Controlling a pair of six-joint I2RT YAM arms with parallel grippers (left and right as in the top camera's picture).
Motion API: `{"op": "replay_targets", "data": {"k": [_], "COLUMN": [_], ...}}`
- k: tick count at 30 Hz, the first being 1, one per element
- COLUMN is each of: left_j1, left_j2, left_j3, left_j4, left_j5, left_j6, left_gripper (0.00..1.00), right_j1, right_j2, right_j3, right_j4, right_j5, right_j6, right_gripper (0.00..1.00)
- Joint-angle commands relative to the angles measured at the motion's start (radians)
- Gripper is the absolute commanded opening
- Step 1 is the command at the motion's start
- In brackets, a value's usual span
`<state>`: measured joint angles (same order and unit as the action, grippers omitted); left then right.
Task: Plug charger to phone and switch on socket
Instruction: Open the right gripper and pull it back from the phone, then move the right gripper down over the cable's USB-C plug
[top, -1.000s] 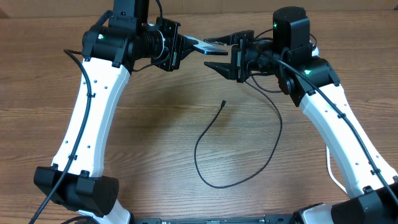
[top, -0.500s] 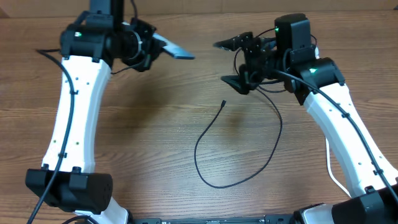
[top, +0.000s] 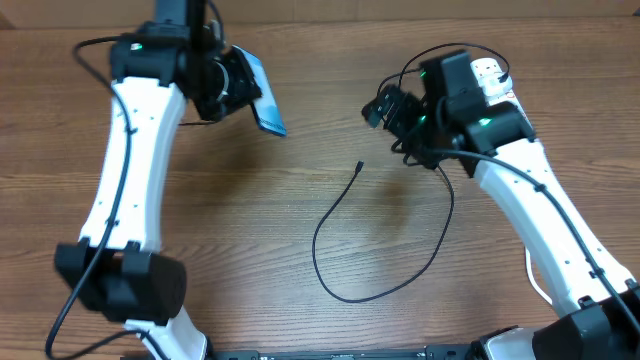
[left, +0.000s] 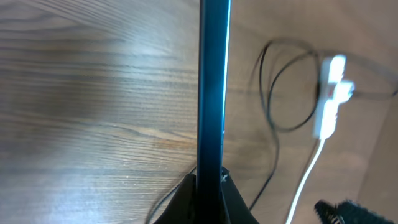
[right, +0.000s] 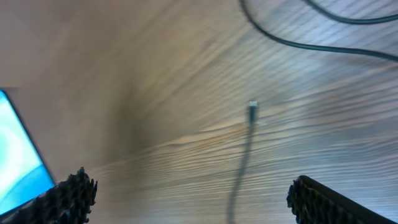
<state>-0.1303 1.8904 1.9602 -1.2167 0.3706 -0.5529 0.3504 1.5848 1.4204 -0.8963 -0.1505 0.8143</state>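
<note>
The phone, its blue screen lit, is held above the table at the upper left, with my left gripper shut on its long side. In the left wrist view the phone shows edge-on between the shut jaws of the left gripper. The charger lies in a loose loop on the wood, its connector tip free. My right gripper hangs open and empty just up and right of that tip. The right wrist view has the tip ahead of the wide-apart fingers. The socket lies at the back right.
The socket's thick white cord runs toward the near edge. In the overhead view the socket is mostly hidden behind the right arm. The charger's far end runs under the right arm.
The right gripper let go of the phone, opened wide and dropped toward the cable tip. The left arm drew the phone away to the left and turned it.
</note>
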Motion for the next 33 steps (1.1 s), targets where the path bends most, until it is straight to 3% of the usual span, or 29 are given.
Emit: {"op": "replay_targets", "data": {"k": [1, 4, 6, 17, 27, 29, 31, 33], "left_j1": [-0.009, -0.009, -0.009, 0.045, 0.088, 0.082, 0.075, 0.073], "left_j2": [0.072, 0.134, 0.174, 0.185, 0.185, 0.185, 0.186, 0.190], "left_j3": [0.005, 0.005, 0.005, 0.005, 0.005, 0.005, 0.004, 0.004], "left_j4": [0.001, 0.005, -0.008, -0.044, -0.083, -0.076, -0.057, -0.032], "left_j5": [0.050, 0.058, 0.138, 0.776, 0.769, 0.754, 0.744, 0.746], "left_j6": [0.122, 0.234, 0.328, 0.714, 0.715, 0.714, 0.714, 0.700], "left_gripper": [0.04, 0.04, 0.04, 0.04, 0.04, 0.04, 0.04, 0.04], "right_j1": [0.016, 0.016, 0.016, 0.016, 0.016, 0.016, 0.016, 0.016], "right_j2": [-0.004, -0.004, -0.003, -0.002, 0.000, 0.000, 0.003, 0.013], "right_j3": [-0.050, -0.078, -0.087, -0.124, -0.133, -0.142, -0.157, -0.162], "right_j4": [0.009, 0.006, 0.001, 0.012, 0.019, 0.029, 0.035, 0.034], "right_j5": [0.119, 0.128, 0.135, 0.161, 0.150, 0.150, 0.150, 0.150], "right_j6": [-0.038, -0.038, -0.038, -0.138, -0.153, -0.177, -0.188, -0.188], "right_gripper": [1.00, 1.00, 1.00, 1.00, 1.00, 0.93, 0.76, 0.66]}}
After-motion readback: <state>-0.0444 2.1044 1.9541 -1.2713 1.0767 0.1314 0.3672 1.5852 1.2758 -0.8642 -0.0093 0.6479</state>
